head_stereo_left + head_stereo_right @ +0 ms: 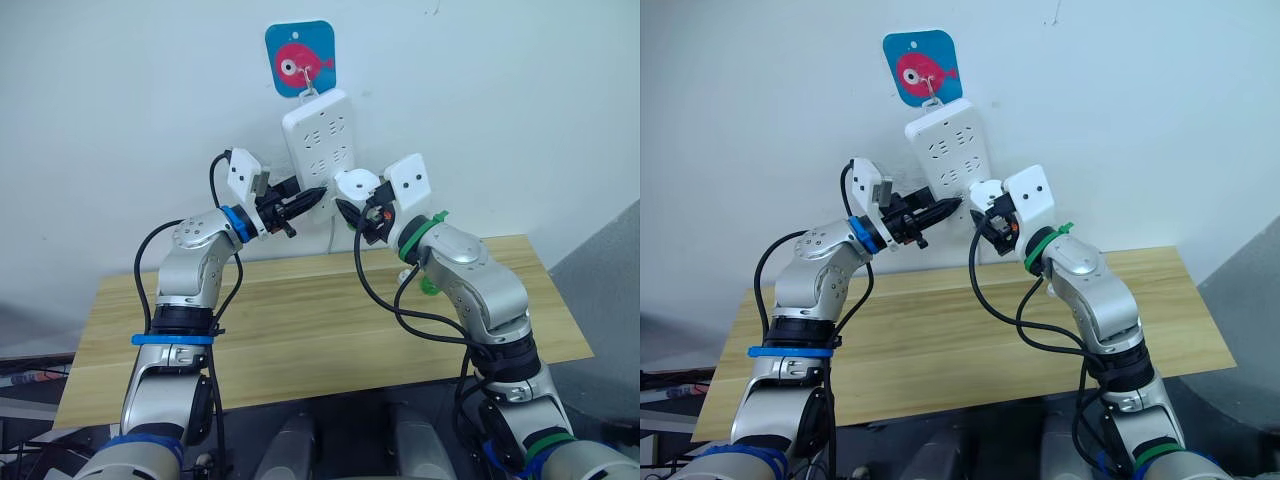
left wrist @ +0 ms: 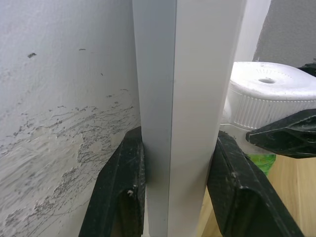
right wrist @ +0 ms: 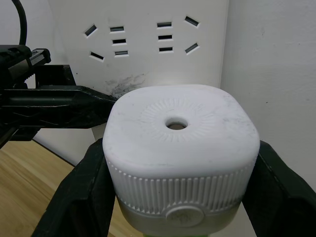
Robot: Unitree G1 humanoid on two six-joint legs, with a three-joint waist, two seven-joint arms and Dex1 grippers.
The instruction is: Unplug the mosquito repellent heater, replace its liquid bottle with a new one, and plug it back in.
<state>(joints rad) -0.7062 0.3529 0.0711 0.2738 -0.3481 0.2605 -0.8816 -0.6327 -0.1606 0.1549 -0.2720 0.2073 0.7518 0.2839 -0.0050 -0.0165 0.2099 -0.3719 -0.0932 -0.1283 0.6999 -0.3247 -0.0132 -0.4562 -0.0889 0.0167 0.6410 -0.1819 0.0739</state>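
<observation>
The white mosquito repellent heater point(image 1: 358, 185) sits against the lower right corner of the white power strip point(image 1: 318, 135) hanging on the wall. My right gripper point(image 1: 360, 207) is shut on the heater point(image 3: 180, 143), one black finger on each side. Below its ribbed rim I see a clear base and a bit of green point(image 2: 259, 163), which looks like the liquid bottle. I cannot tell whether its prongs are in a socket. My left gripper point(image 1: 312, 200) is shut on the strip's lower left edge point(image 2: 192, 98).
The strip hangs from a blue hook plate with a red fish point(image 1: 300, 58), and its cable drops behind the wooden table point(image 1: 300, 320). A small green thing point(image 1: 430, 285) stands on the table behind my right forearm. Several empty sockets point(image 3: 143, 39) lie above the heater.
</observation>
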